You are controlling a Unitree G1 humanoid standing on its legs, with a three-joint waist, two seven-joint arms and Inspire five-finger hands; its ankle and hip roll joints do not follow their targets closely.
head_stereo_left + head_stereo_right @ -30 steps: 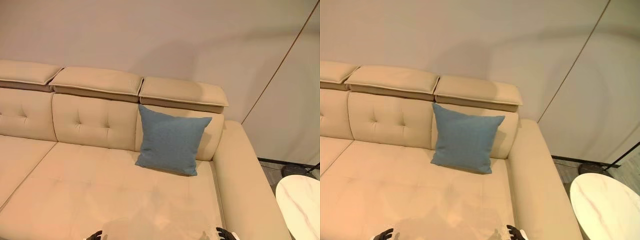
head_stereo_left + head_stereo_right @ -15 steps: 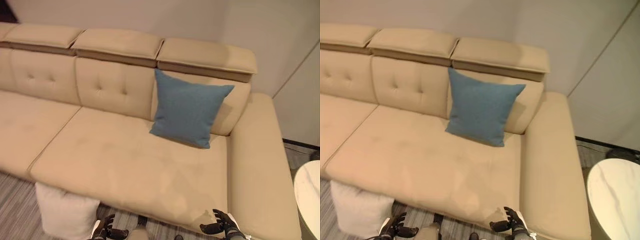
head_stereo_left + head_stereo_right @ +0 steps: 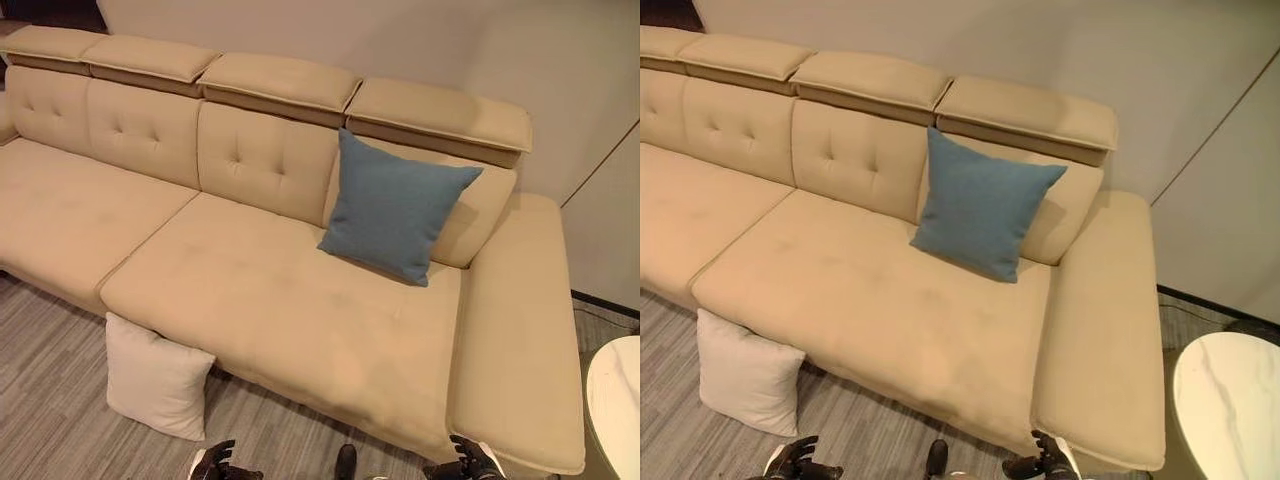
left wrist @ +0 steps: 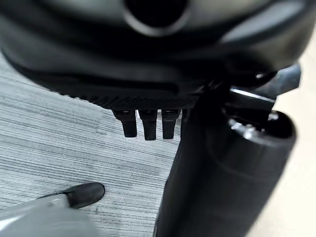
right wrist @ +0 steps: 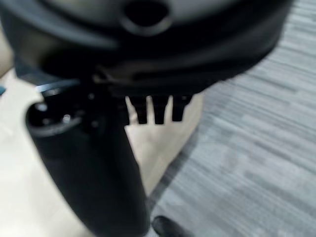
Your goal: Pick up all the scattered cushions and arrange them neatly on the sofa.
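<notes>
A blue cushion leans upright against the backrest of the beige sofa, on its right-hand seat. A white cushion stands on the grey floor, propped against the sofa's front edge below the left end of the right-hand seat. My left hand hangs low over the floor, a little to the right of the white cushion and apart from it. My right hand hangs near the sofa's front right corner. Both hands are open, with relaxed fingers holding nothing.
A round white marble-look table stands to the right of the sofa's wide armrest. Grey striped floor runs along the sofa's front. A plain wall rises behind the sofa.
The whole picture has shifted: the camera has drawn back and turned left, bringing the floor and the white cushion into view. The blue cushion has not moved. Both hands stay low and empty.
</notes>
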